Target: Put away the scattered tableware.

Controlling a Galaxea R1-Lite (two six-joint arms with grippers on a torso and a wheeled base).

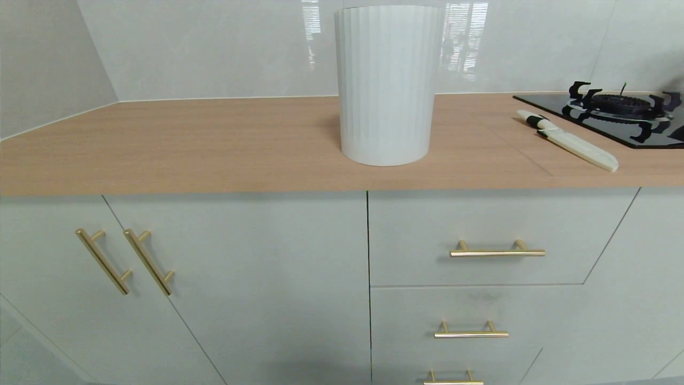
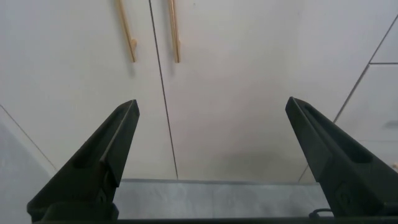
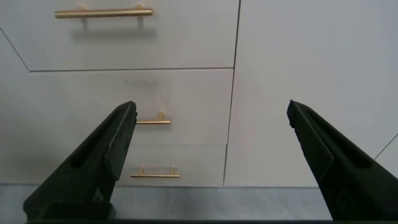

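well, at the far left two flat pale grey cupboard doors (image 1: 214,278) carry slim brass bar handles (image 1: 125,262), set side by side. above them runs a matte wood-grain countertop (image 1: 187,144). near its middle stands a tall white tub (image 1: 385,85), cylindrical, upright, with fine vertical ribs. below and right of it, stacked drawers (image 1: 481,267) bear horizontal brass pulls. further right the knife (image 1: 569,141) lies flat on the countertop, well apart from the tub and just beside a glossy black glass hob (image 1: 598,123); it has a cream handle with a black band, and the blade looks cream too, possibly sheathed.

the left gripper (image 2: 211,104) has its dark, wedge-shaped fingers (image 2: 112,155) spread wide, pinching nothing, with the cupboard doors behind the gap. the right gripper (image 3: 211,107) is likewise splayed wide, gripping nothing, facing the drawers.
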